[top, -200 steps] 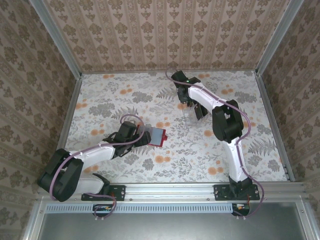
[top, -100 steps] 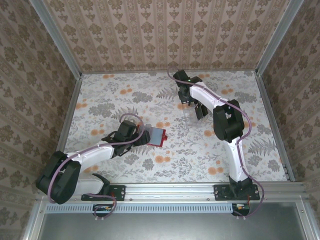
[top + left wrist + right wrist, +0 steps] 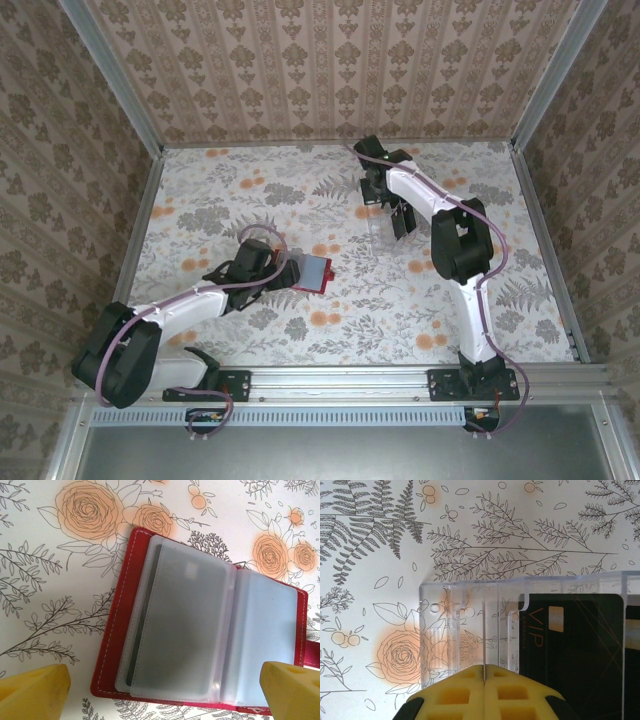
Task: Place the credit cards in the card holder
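The card holder [image 3: 200, 630] is a red wallet lying open on the table, pale pockets up, and it also shows in the top view [image 3: 313, 272]. A dark credit card [image 3: 142, 630] shows through one frosted pocket. My left gripper [image 3: 162, 695] hangs open over the wallet's near edge, one yellow fingertip [image 3: 35, 692] on each side. At the back, my right gripper [image 3: 484, 680] is shut on a credit card [image 3: 483, 635] seen edge-on in a clear slotted rack [image 3: 450, 630]. A black "VIP" credit card [image 3: 575, 645] stands in the rack to its right.
The floral table is walled in by patterned panels on three sides. The rack [image 3: 380, 225] stands at the back centre-right under the right arm. The left arm [image 3: 200, 300] stretches across the near left, and a metal rail [image 3: 340, 380] runs along the near edge.
The right gripper's fingers have closed together at the rack, and the right wrist has shifted slightly to the right. The left arm and wallet stay put.
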{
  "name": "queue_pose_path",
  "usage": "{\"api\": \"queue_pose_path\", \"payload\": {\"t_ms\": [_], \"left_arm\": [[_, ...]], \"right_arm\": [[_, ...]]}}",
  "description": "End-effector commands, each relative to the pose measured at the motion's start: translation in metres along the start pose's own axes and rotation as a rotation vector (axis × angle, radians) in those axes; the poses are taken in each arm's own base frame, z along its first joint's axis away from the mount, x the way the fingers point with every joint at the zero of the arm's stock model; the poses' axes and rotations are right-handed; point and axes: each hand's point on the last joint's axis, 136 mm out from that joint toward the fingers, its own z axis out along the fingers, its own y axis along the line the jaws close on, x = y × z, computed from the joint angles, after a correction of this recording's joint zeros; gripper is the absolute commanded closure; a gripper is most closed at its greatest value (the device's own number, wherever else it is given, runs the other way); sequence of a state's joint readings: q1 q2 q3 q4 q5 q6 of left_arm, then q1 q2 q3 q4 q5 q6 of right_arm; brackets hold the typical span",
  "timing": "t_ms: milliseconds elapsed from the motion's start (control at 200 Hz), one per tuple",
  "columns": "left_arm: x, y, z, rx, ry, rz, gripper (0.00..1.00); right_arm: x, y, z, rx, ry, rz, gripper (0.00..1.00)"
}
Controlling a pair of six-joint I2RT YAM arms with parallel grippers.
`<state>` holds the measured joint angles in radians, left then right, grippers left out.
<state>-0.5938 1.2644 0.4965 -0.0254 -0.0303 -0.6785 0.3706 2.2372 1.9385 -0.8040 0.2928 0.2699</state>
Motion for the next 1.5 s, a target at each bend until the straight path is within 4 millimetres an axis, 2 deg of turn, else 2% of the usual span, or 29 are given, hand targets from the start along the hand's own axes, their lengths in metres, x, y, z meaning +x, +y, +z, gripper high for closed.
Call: {"api": "queue_pose_path", "payload": {"t_ms": [0,185,350,530,615,770,875,1040,1285,1405,1495], "left_arm": [[-0.015,-0.001,-0.006,-0.011,-0.03,0.021,0.01],[-0.032,-0.003,-0.004,-0.005,-0.056,0.034,0.0],[-0.046,-0.008,0.006,0.007,-0.064,0.056,0.0],[-0.048,-0.008,0.023,0.003,-0.047,0.082,0.0],[-0.044,-0.007,0.03,-0.003,-0.032,0.085,0.0],[-0.035,-0.007,0.034,0.009,-0.012,0.08,0.01],[-0.025,-0.008,0.034,0.018,0.004,0.083,0.01],[-0.007,-0.013,0.031,0.035,0.029,0.075,0.01],[0.007,-0.024,0.019,0.056,0.023,0.049,0.01],[0.001,-0.028,0.009,0.059,-0.003,0.048,0.01],[-0.007,-0.02,0.002,0.007,-0.034,0.058,0.0]], "right_arm": [[-0.019,-0.003,-0.035,-0.054,-0.062,0.054,1.0],[-0.028,0.0,-0.053,-0.099,-0.102,0.078,1.0],[-0.034,0.004,-0.071,-0.156,-0.134,0.11,1.0],[-0.029,0.015,-0.095,-0.276,-0.168,0.175,1.0],[-0.02,0.023,-0.106,-0.345,-0.183,0.21,1.0],[0.007,0.032,-0.118,-0.439,-0.192,0.27,1.0],[0.03,0.035,-0.118,-0.465,-0.173,0.285,1.0],[0.056,0.036,-0.118,-0.477,-0.158,0.301,1.0],[0.076,0.043,-0.118,-0.503,-0.142,0.313,1.0],[0.081,0.052,-0.12,-0.539,-0.14,0.315,1.0],[0.084,0.067,-0.126,-0.607,-0.15,0.324,1.0]]}}
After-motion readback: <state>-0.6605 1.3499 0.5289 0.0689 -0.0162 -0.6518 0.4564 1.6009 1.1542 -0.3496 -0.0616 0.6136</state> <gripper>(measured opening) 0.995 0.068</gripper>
